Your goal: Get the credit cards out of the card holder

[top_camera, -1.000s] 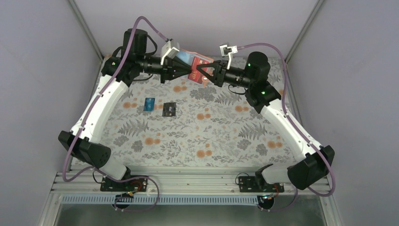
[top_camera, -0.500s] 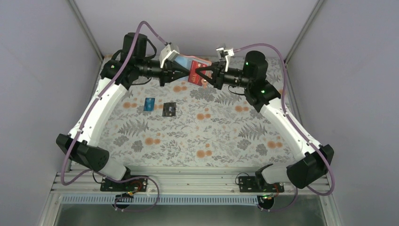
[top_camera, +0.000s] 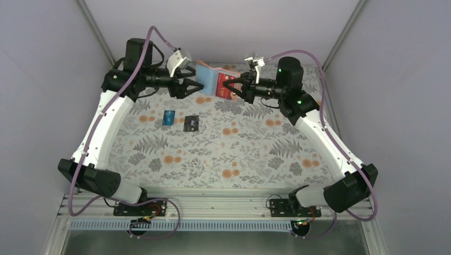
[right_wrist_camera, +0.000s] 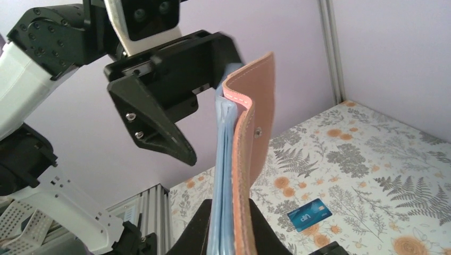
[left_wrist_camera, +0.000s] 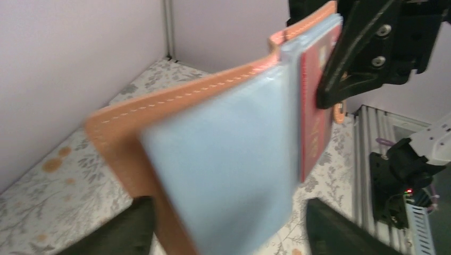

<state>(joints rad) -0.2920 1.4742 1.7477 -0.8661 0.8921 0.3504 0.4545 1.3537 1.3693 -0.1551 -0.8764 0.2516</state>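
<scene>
Left gripper (top_camera: 191, 86): a second ago it was clamped on the holder's left half. It has now drawn back to the left with its jaws spread wide, gripping nothing. The holder's free flap is just in front of it.
Holder (top_camera: 207, 78): up in the air over the far side of the table (top_camera: 213, 154), part open with its blue inside turned toward the left arm. It is no longer shared by two arms and hangs from its right half alone.
Red card (top_camera: 223, 86): in its pocket on the right half, where it sat before. It is not out yet.
Right gripper (top_camera: 232, 87): has kept its clamp on the holder's right half, over the red card's pocket.
Meaning: two cards are out and one is left. The left gripper looks freed to take the holder's free flap again and steady it, so the right can let go and go for the red card.
Blue card (top_camera: 169, 117): flat on the table, well apart from the holder.
Black card (top_camera: 191, 123): flat, just right of the blue card.
Around the red card: the loose blue flap stands between the left gripper and the red card. In the left wrist view a right finger also crosses the card's upper part, so probably little of its edge is free to pinch.
</scene>
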